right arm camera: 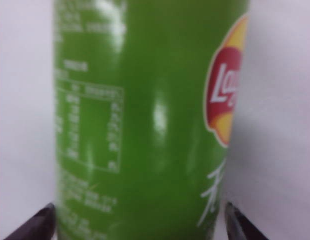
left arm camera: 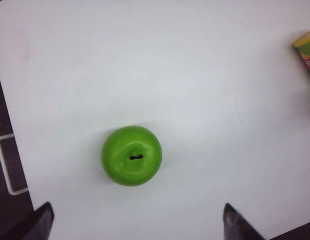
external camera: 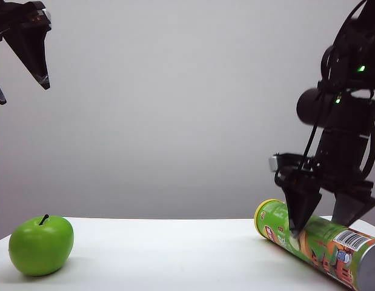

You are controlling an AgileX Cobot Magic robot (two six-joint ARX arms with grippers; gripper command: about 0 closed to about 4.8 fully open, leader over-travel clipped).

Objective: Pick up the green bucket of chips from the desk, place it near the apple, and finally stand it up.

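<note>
Your right gripper [external camera: 323, 225] is down over the green bucket of chips [external camera: 317, 242], jaws spread wide with one finger on either side of the can's body, and nothing is clamped yet. In the right wrist view the two fingertips [right arm camera: 32, 225] sit just outside the green wall (the print there is blurred). The can lies on its side on the desk [external camera: 175, 254], yellow lid pointing toward the apple [external camera: 41, 244] and silver base away from it. The can is well apart from the apple, across the tabletop. Your left gripper [external camera: 20, 66] hangs high above the apple, jaws fully apart and empty. Its wrist view looks straight down on the apple's stem.
</note>
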